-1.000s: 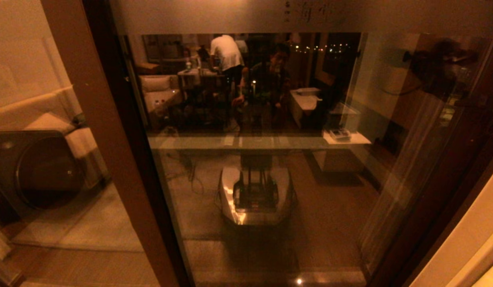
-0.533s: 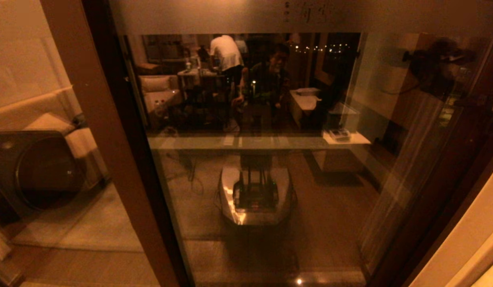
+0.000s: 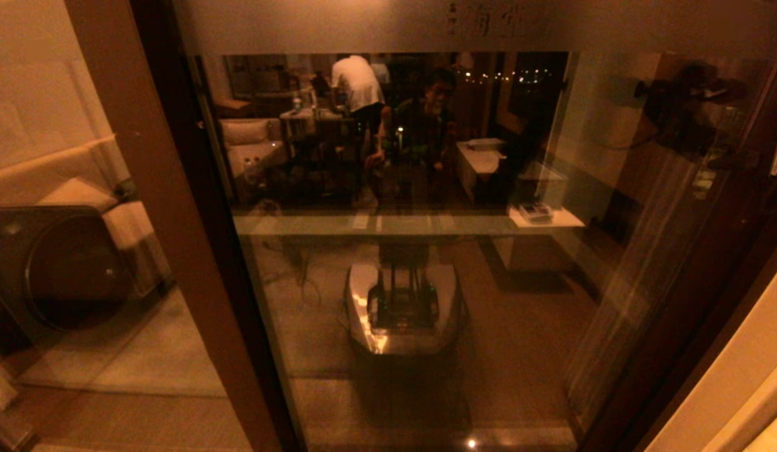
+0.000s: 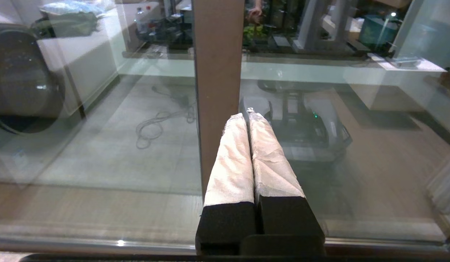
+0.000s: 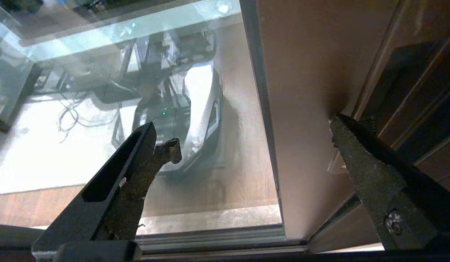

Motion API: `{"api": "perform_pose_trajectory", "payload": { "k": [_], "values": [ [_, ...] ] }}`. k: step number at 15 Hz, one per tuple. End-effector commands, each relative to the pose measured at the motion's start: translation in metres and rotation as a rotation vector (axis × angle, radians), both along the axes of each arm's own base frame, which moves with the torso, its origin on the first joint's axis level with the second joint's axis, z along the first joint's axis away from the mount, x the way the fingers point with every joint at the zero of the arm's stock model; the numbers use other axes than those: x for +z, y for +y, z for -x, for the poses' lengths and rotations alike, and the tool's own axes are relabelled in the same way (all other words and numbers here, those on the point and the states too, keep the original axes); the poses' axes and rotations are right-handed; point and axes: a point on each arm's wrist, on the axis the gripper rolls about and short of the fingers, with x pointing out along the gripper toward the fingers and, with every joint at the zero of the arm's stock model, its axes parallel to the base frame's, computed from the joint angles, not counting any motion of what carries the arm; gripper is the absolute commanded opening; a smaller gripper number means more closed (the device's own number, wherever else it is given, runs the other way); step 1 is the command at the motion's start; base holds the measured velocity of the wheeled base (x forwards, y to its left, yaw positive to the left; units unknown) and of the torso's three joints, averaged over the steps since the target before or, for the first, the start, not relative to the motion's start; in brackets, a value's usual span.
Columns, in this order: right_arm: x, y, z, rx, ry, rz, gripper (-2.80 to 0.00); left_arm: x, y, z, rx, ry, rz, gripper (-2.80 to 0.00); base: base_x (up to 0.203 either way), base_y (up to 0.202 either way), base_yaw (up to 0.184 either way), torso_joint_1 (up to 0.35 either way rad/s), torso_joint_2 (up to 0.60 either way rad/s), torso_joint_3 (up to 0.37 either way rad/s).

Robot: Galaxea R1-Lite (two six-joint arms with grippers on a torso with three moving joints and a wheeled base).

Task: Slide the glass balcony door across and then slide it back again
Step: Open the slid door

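Almost nothing has moved in the last second; only the pale plate (image 3: 776, 160) at the right edge of the head view sits a touch further left, and the dark arm reflection (image 3: 683, 107) beside it has shifted with it.

Nearest, the left pincer (image 4: 248, 116) is closed tight, its white-wrapped fingers (image 4: 232, 160) pressed together on nothing; it points at a plain brown upright (image 4: 217, 72) without touching it.

The right pincer (image 5: 251, 131) is spread wide and holds nothing; it straddles the door's brown right upright (image 5: 308, 91); one finger (image 5: 137, 163) stands before the glass, the other (image 5: 359, 153) lies at the upright's outer edge, next to the dark frame (image 5: 410, 94); whether it touches I cannot tell.

The door (image 3: 394, 389) fills the middle and right of the head view, from the plain upright on the left to the right edge; its frosted band (image 3: 482, 22) with characters runs along the top.

In the glass shows the reflected robot base (image 3: 401, 307); above it, a reflected room with two people.

Beyond the left pane, a dark washer (image 3: 68, 270) stands on the far floor; a loose cable (image 4: 155, 123) lies on that floor to its right.
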Motion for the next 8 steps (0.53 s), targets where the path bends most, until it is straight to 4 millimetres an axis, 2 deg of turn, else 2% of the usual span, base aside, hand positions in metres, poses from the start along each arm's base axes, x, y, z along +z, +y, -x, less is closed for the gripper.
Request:
{"api": "perform_pose_trajectory", "payload": {
  "k": [1, 4, 8],
  "values": [
    [0.008, 0.001, 0.007, -0.005, -0.015, 0.017, 0.0, -0.006, 0.0, -0.002, 0.0, 0.02, 0.0, -2.8, 0.0, 0.0, 0.0, 0.0, 0.0, 0.0],
    [0.015, 0.001, 0.022, -0.017, -0.021, 0.054, 0.0, -0.006, 0.0, -0.002, 0.0, 0.022, 0.0, -2.8, 0.0, 0.0, 0.0, 0.0, 0.0, 0.0],
    [0.011, -0.005, 0.02, -0.025, -0.014, 0.056, 0.0, -0.006, 0.0, -0.002, 0.0, 0.021, 0.0, -2.8, 0.0, 0.0, 0.0, 0.0, 0.0, 0.0]
  ]
}}
